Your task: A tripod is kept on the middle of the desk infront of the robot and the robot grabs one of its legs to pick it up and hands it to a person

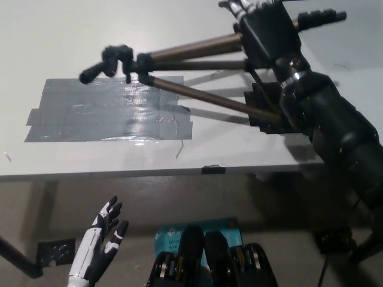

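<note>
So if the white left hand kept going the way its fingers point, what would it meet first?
The left hand points up toward the desk's front edge; likely that edge or the underside first, though depth is unclear.

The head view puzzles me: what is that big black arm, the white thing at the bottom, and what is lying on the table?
This picture comes from a camera on a humanoid robot's head, looking down. The black right hand is closed around a leg of a tripod, which looks raised off the white desk, judging by its shadow. The white left hand rests open below the desk edge. The grey patch is tape stuck to the desk.
</note>
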{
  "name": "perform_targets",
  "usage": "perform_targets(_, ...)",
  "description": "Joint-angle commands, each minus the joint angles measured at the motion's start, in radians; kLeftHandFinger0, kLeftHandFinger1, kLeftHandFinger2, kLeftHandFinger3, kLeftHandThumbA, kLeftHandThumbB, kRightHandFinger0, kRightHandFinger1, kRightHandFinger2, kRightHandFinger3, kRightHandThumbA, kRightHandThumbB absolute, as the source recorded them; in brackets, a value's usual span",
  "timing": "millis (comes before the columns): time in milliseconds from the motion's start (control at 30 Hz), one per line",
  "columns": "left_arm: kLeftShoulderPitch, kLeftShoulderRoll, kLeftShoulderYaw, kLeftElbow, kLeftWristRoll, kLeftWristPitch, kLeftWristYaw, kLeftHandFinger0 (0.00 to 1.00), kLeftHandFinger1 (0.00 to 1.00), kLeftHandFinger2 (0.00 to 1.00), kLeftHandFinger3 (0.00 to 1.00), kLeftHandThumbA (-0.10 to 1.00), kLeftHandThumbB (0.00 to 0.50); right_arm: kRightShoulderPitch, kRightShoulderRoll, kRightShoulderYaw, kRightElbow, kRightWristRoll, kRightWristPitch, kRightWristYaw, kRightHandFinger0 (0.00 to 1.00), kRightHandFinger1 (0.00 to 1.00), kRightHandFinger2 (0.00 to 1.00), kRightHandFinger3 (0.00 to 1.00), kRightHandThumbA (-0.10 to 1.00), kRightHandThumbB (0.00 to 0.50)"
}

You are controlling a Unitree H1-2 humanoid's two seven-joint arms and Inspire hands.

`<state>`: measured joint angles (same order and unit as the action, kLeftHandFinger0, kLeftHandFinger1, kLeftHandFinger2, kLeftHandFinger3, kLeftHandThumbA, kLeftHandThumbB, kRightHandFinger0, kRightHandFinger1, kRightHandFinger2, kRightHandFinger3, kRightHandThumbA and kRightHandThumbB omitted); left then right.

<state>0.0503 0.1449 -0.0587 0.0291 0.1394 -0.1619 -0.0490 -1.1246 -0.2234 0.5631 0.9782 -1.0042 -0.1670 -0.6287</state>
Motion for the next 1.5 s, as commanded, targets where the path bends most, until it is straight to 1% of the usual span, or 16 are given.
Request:
perform_targets(0, 0.002, 0.023, -0.011, -0.06, 0.03, 0.003, -0.014, 1.0, 1.0, 1.0, 1.0, 0.79, 0.039, -0.202, 0.005, -0.018, -0.079, -0.022, -0.051, -0.222, 0.0, 0.08, 0.6, 0.81, -0.1, 0.273)
perform_targets(33, 0.004, 0.023, -0.01, -0.063, 0.03, 0.006, -0.014, 1.0, 1.0, 1.0, 1.0, 0.79, 0.046, -0.204, 0.009, -0.016, -0.072, -0.023, -0.052, -0.226, 0.0, 0.01, 0.46, 0.57, -0.1, 0.267)
perform_targets(133, 0.016, 0.025, -0.011, -0.072, 0.034, 0.016, -0.016, 1.0, 1.0, 1.0, 1.0, 0.81, 0.051, -0.209, 0.027, -0.018, -0.039, -0.012, -0.069, -0.235, 0.0, 0.0, 0.35, 0.2, -0.1, 0.256)
perform_targets(200, 0.007, 0.028, -0.012, -0.072, 0.041, 0.013, -0.017, 1.0, 1.0, 1.0, 1.0, 0.81, 0.037, -0.22, 0.028, -0.013, -0.02, -0.019, -0.059, -0.241, 0.0, 0.0, 0.35, 0.22, -0.1, 0.243)
perform_targets(300, 0.008, 0.028, -0.01, -0.08, 0.041, 0.021, -0.016, 1.0, 1.0, 1.0, 1.0, 0.83, 0.047, -0.23, 0.036, -0.008, 0.017, -0.019, -0.071, -0.28, 0.0, 0.01, 0.43, 0.09, -0.1, 0.237)
perform_targets(367, 0.009, 0.027, -0.009, -0.082, 0.038, 0.021, -0.018, 1.0, 1.0, 1.0, 1.0, 0.83, 0.056, -0.229, 0.04, -0.011, 0.026, -0.012, -0.077, -0.286, 0.0, 0.06, 0.54, 0.19, -0.1, 0.221)
perform_targets(433, 0.011, 0.027, -0.009, -0.085, 0.038, 0.021, -0.02, 1.0, 1.0, 1.0, 1.0, 0.85, 0.06, -0.225, 0.042, -0.009, 0.031, -0.018, -0.068, -0.298, 0.0, 0.14, 0.67, 0.55, -0.1, 0.183)
perform_targets(467, 0.015, 0.027, -0.01, -0.085, 0.039, 0.019, -0.02, 1.0, 1.0, 1.0, 1.0, 0.85, 0.059, -0.216, 0.041, -0.01, 0.02, -0.017, -0.062, -0.286, 0.0, 0.17, 0.71, 0.64, -0.1, 0.17)
perform_targets(667, 0.022, 0.028, -0.013, -0.085, 0.046, 0.014, -0.021, 1.0, 1.0, 1.0, 1.0, 0.85, 0.041, -0.189, 0.036, -0.024, 0.01, -0.006, -0.063, -0.308, 0.0, 0.19, 0.74, 0.66, -0.1, 0.197)
perform_targets(867, 0.03, 0.03, -0.014, -0.096, 0.041, 0.025, -0.028, 1.0, 1.0, 1.0, 1.0, 0.81, 0.024, -0.16, 0.032, -0.025, 0.007, -0.009, -0.045, -0.328, 0.0, 0.27, 0.79, 0.82, -0.1, 0.23)
perform_targets(967, 0.028, 0.03, -0.017, -0.098, 0.061, 0.028, -0.025, 1.0, 1.0, 1.0, 1.0, 0.81, 0.023, -0.138, 0.023, -0.038, -0.024, 0.009, -0.024, -0.249, 0.0, 0.32, 0.79, 0.8, -0.1, 0.18)
perform_targets(1033, 0.026, 0.03, -0.018, -0.098, 0.058, 0.028, -0.027, 1.0, 1.0, 1.0, 1.0, 0.8, 0.01, -0.111, 0.013, -0.064, -0.083, 0.07, -0.024, -0.066, 0.25, 0.48, 0.7, 0.83, 0.34, 0.256)
perform_targets(1067, 0.025, 0.029, -0.018, -0.098, 0.057, 0.027, -0.027, 1.0, 1.0, 1.0, 1.0, 0.8, 0.014, -0.088, -0.003, -0.079, -0.162, 0.14, -0.02, 0.129, 0.86, 0.99, 1.0, 1.0, 0.59, 0.424)
perform_targets(1100, 0.024, 0.029, -0.017, -0.098, 0.057, 0.027, -0.026, 1.0, 1.0, 1.0, 1.0, 0.79, 0.016, -0.068, -0.014, -0.094, -0.233, 0.213, -0.001, 0.292, 1.0, 1.0, 1.0, 1.0, 0.62, 0.453)
perform_targets(1200, 0.023, 0.03, -0.017, -0.098, 0.06, 0.03, -0.027, 1.0, 1.0, 1.0, 1.0, 0.79, 0.015, -0.01, -0.057, -0.098, -0.475, 0.414, 0.161, 0.711, 1.0, 1.0, 1.0, 1.0, 0.71, 0.5)
perform_targets(1467, -0.005, 0.037, -0.011, -0.094, 0.037, 0.036, -0.04, 1.0, 1.0, 1.0, 1.0, 0.81, 0.034, 0.032, -0.169, -0.081, -0.831, 0.678, 0.329, 1.006, 1.0, 1.0, 1.0, 1.0, 0.78, 0.5)
